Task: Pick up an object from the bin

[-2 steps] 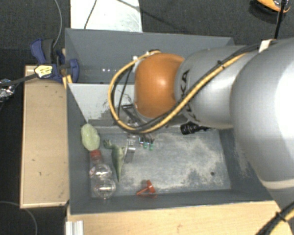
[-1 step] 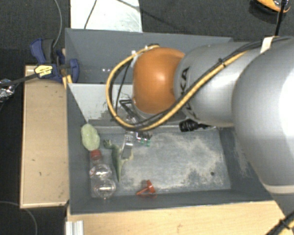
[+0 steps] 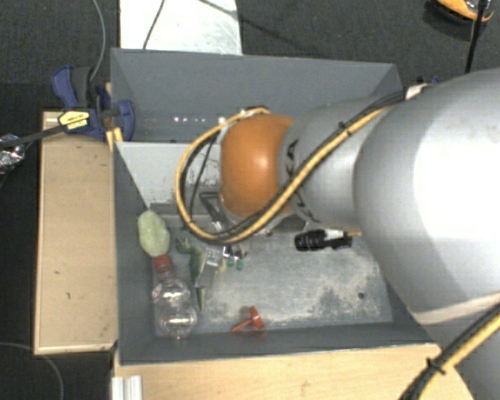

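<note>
Grey metal bin [image 3: 317, 302], seen from above. My claw [image 3: 221, 255], spread or pressed together I cannot tell, hangs over small dark-green bits [image 3: 202, 265] near the left wall. I risk knocking the clear red-capped plastic bottle [image 3: 173, 305] beside them.

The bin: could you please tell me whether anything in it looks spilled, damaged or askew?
Nothing looks spilled or broken. The clear bottle lies on its side in the lower left corner of the bin, which is ordinary for loose things tipped in together.

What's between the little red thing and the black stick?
Nothing. In the camera view, bare bin floor runs from the red thing to the black stick.
</note>
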Available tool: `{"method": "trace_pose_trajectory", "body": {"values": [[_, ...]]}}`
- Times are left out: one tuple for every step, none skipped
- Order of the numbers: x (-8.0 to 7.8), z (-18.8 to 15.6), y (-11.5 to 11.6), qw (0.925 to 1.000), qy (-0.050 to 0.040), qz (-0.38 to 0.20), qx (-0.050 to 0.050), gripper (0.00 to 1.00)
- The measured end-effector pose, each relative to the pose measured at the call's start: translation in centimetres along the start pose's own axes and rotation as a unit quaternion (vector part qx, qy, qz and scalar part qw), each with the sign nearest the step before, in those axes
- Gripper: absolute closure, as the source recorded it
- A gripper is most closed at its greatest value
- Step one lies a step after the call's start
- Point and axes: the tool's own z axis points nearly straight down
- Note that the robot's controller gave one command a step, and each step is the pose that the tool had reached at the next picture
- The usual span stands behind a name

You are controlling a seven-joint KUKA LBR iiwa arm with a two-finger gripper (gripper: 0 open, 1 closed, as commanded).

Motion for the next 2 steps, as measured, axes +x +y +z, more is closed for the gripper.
{"method": "trace_pose_trajectory", "body": {"values": [[-1.60,2.14,1.33,0.9514,0.0050,0.308,0.001,1.00],[-1.62,2.15,1.27,0.9514,0.0049,0.308,0.001,1.00]]}}
